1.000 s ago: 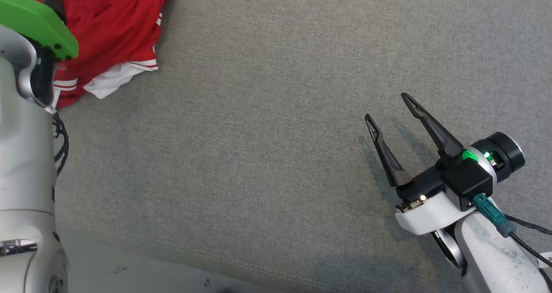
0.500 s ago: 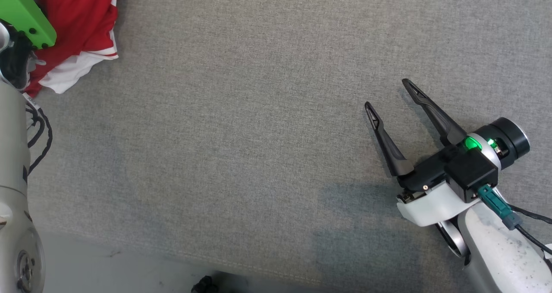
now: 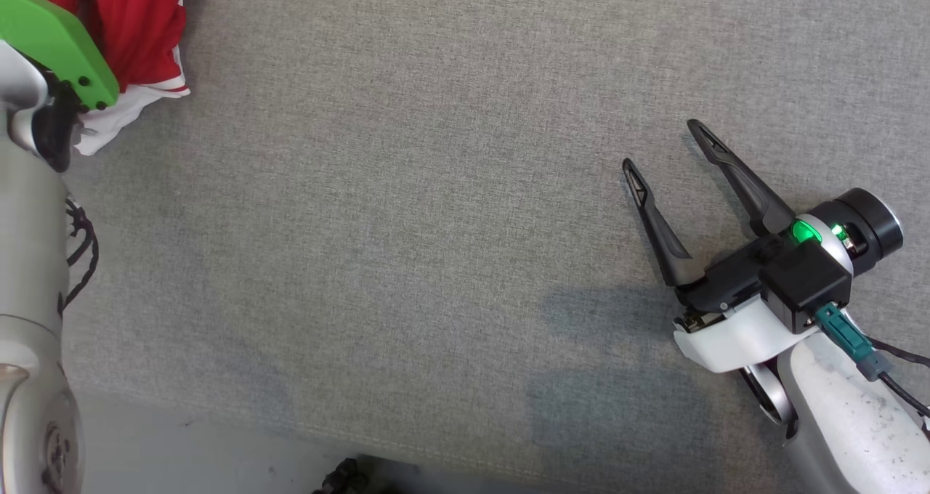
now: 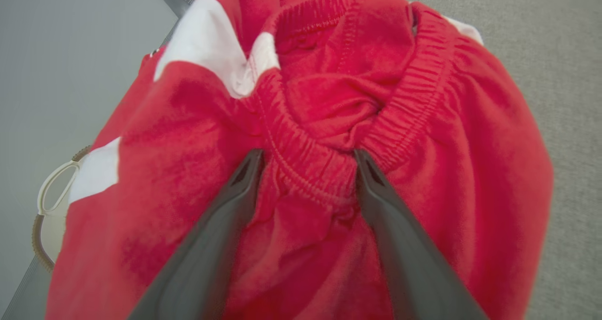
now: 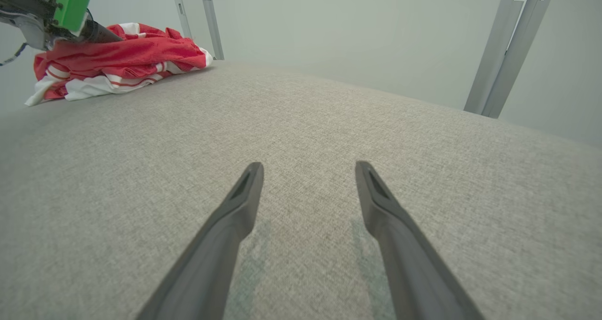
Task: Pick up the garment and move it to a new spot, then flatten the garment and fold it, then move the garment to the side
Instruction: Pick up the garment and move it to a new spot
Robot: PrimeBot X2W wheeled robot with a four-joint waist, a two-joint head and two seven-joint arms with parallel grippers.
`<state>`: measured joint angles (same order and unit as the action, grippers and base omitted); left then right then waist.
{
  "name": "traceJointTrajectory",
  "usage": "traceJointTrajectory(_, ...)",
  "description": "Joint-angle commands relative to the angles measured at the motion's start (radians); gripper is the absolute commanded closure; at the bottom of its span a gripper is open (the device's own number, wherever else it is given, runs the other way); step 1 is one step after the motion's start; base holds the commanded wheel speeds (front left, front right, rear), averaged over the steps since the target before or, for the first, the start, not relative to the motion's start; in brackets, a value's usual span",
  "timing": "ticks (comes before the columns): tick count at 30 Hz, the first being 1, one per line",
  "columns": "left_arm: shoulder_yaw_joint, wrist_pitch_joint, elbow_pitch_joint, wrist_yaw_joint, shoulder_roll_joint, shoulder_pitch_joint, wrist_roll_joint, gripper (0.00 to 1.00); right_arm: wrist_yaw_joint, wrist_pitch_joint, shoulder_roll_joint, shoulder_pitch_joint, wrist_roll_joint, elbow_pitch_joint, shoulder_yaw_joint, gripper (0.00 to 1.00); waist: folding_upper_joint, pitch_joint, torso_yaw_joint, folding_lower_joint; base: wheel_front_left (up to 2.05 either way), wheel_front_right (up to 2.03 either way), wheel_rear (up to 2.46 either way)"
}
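Right gripper (image 3: 661, 145) over the pad's (image 3: 436, 189) near-right part; fingers wide apart, nothing between them, tips just above the fabric; looks idle. Pad's middle is the obvious new spot.

Garment (image 3: 145, 29) bunched at the pad's far-left corner, red with white stripes, close to the edge. Left gripper (image 4: 308, 153) sits on top of it; fingers apart, pressed into the heap, straddling a ridge of elastic waistband; not clamped yet.

Risks, my read:
- jaws close on the waistband ridge alone; one layer lifts, the rest trails and drags across the pad
- bite takes too thick a wad; cloth slips out mid-carry
- heap is near the pad's far-left edge; a sideways nudge on closing could push it off
- posts (image 5: 207, 19) stand beyond the pad's far edge; a high swing could clip them
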<state>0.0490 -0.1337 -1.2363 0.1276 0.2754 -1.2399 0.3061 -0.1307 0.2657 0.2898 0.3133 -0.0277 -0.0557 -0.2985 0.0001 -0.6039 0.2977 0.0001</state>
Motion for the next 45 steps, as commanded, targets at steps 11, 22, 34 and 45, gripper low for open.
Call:
traceJointTrajectory(11,0.067,0.175,0.04,0.003,0.001,0.045,0.026,1.0,0.0,-0.001,-0.009,-0.008,-0.011,0.01,-0.009,0.0,-0.0001,0.047,0.01,-0.0001,0.0,0.0,0.0)
traceJointTrajectory(22,0.149,0.389,0.172,0.003,0.067,0.066,0.034,1.0,0.0,-0.001,-0.063,-0.033,-0.026,0.028,-0.017,0.0,-0.0001,0.158,0.01,-0.0001,0.0,0.0,0.0)
traceJointTrajectory(34,0.184,0.399,0.494,0.003,0.049,0.153,-0.002,1.0,0.0,-0.001,-0.132,-0.058,-0.042,0.039,-0.014,0.0,-0.0001,0.28,-0.047,-0.0001,0.0,0.0,0.0)
traceJointTrajectory(45,0.237,0.362,0.705,0.002,0.031,0.257,0.045,1.0,0.0,-0.001,-0.182,-0.084,-0.043,0.026,0.021,0.0,-0.0001,0.321,-0.195,-0.0001,0.0,0.0,0.0)
